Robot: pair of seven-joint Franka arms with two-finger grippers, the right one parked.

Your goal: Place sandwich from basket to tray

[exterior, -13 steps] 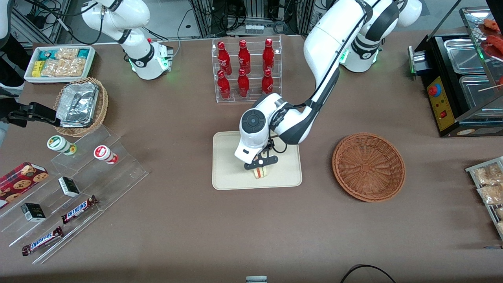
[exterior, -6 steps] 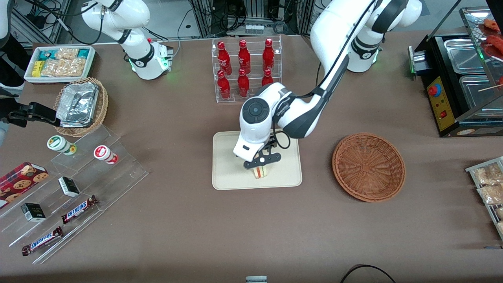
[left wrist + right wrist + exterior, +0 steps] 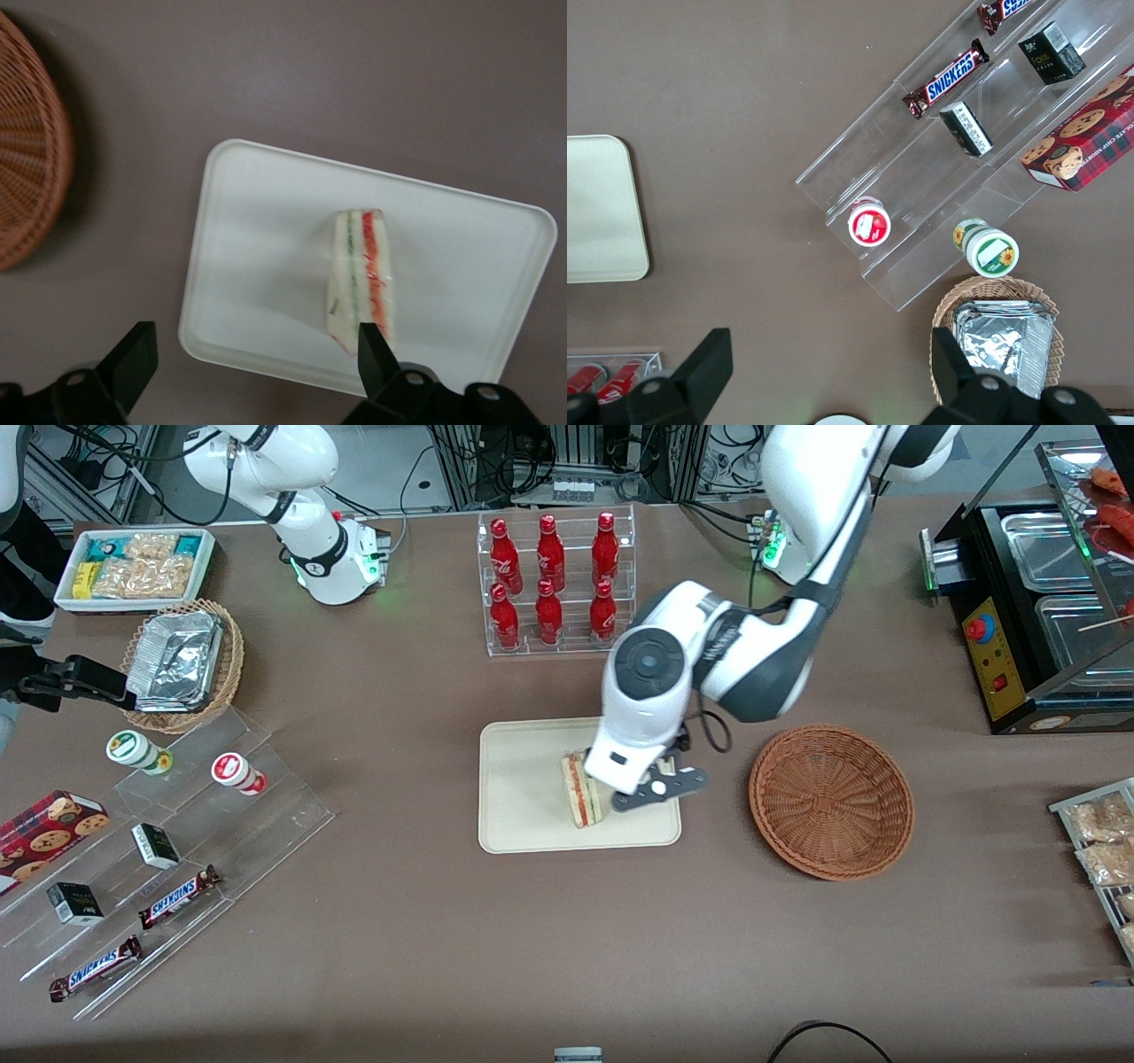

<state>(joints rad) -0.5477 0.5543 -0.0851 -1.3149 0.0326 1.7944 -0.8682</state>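
The sandwich [image 3: 579, 789], a pale wedge with red and green filling, lies on the cream tray [image 3: 523, 779] with nothing holding it. It shows in the left wrist view too, as the sandwich [image 3: 358, 273] on the tray [image 3: 257, 239]. My gripper [image 3: 657, 788] hangs above the tray's edge nearest the basket, lifted clear of the sandwich, open with nothing between its fingers [image 3: 133, 359]. The reddish-brown wicker basket [image 3: 831, 801] stands beside the tray toward the working arm's end, with nothing in it; its rim [image 3: 35, 159] shows in the left wrist view.
A clear rack of red bottles [image 3: 554, 580] stands farther from the camera than the tray. Toward the parked arm's end are a tan basket of foil containers [image 3: 182, 662], a white snack bin [image 3: 133, 567] and acrylic steps with candy bars [image 3: 177, 895]. A black food warmer [image 3: 1036, 602] stands at the working arm's end.
The gripper has let go of the sandwich, risen and moved off it toward the basket. The sandwich stays on the tray, now fully uncovered.
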